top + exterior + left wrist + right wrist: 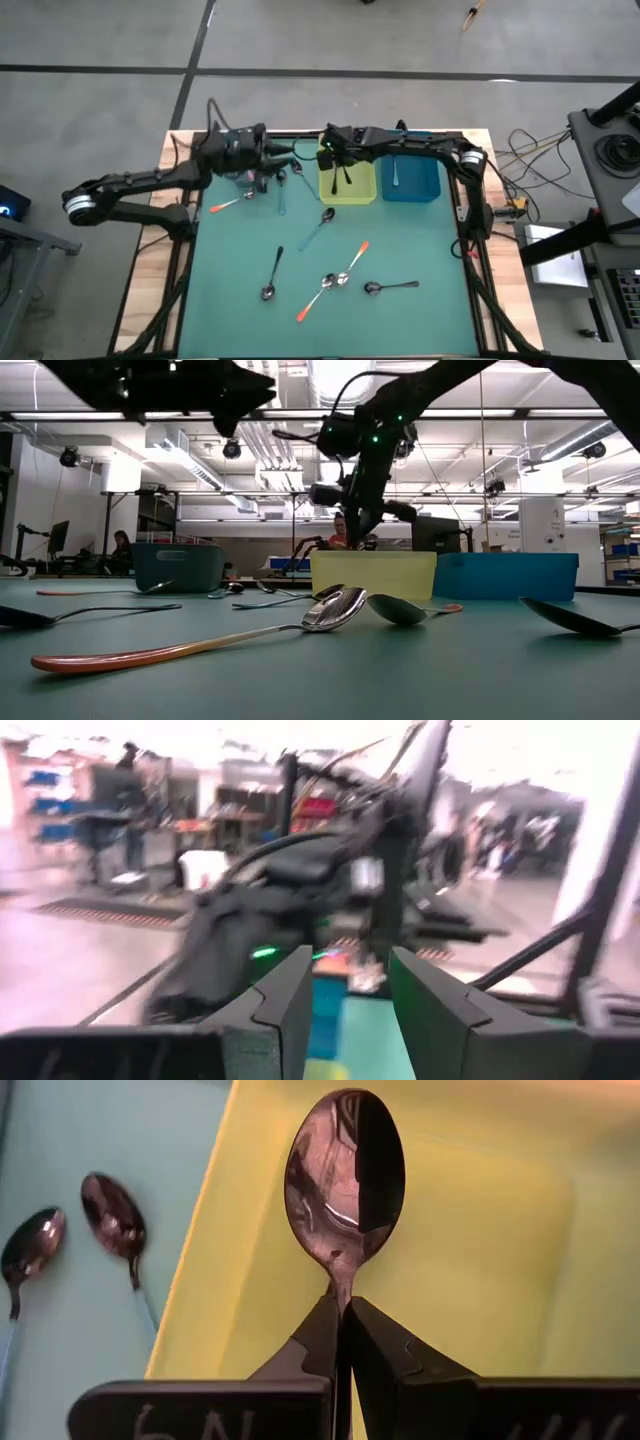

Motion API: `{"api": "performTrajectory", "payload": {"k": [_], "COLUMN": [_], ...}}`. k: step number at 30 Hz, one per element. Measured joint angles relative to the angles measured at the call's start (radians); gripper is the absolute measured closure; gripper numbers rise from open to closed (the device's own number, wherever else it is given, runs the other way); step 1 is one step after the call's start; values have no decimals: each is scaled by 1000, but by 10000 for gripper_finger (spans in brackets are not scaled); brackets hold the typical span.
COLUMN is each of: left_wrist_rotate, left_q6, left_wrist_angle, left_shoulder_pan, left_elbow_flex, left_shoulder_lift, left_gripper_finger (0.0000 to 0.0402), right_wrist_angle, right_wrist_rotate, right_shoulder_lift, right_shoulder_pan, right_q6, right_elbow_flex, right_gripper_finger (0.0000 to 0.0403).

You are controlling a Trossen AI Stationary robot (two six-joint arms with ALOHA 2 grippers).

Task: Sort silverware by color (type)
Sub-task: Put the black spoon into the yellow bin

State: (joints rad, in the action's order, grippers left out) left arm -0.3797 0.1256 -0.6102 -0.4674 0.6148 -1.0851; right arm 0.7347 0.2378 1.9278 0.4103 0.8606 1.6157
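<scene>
The right gripper hangs above the yellow bin, its fingers pinched tight on the neck of a spoon whose shiny bowl is held nearly level above the bin's floor; in the high view the spoon's handle looks dark, though most of it is hidden by the gripper. The step in hand appears to be the drop into the yellow bin, and to do it well the spoon should stay inside the bin's walls, be lowered close to the floor, and be let go with a plain opening of the fingers so it neither bounces nor tips over the rim. The wrist view suggests the spoon sits toward the bin's wall on the mat side, so a small shift toward the bin's middle would give more margin. The blue bin stands just beside the yellow bin and already holds one pale-handled spoon; straying that way risks a wrong sort. The left gripper, partly open and holding nothing, hovers on the other side of the yellow bin, near a dark bin, so the right arm should lift straight up and clear. The remaining spoons lie scattered on the green mat, some of them close to the yellow bin.
</scene>
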Motion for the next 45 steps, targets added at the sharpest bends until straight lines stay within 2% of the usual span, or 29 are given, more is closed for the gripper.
{"api": "performTrajectory", "payload": {"k": [4, 7, 16, 22, 45], "left_wrist_rotate": [0, -1, -30, -30, -30], "left_q6": [17, 40, 45, 45, 41], "left_wrist_angle": [-158, -242, -240, -222, -179], "left_shoulder_pan": [40, 48, 48, 48, 48], "left_elbow_flex": [-120, -163, -208, -219, -219], "left_shoulder_lift": [45, 76, 201, 255, 286], "left_gripper_finger": [286, 286, 286, 286, 286], "right_wrist_angle": [1, 0, 45, 47, 128], "right_wrist_rotate": [28, 35, 132, 159, 193], "right_shoulder_lift": [38, 60, 84, 85, 85], "right_shoulder_pan": [1, 5, 9, 12, 25], "right_q6": [75, 119, 200, 197, 183], "right_elbow_flex": [0, 0, 0, 0, -17], "right_gripper_finger": [394, 394, 394, 394, 394]}}
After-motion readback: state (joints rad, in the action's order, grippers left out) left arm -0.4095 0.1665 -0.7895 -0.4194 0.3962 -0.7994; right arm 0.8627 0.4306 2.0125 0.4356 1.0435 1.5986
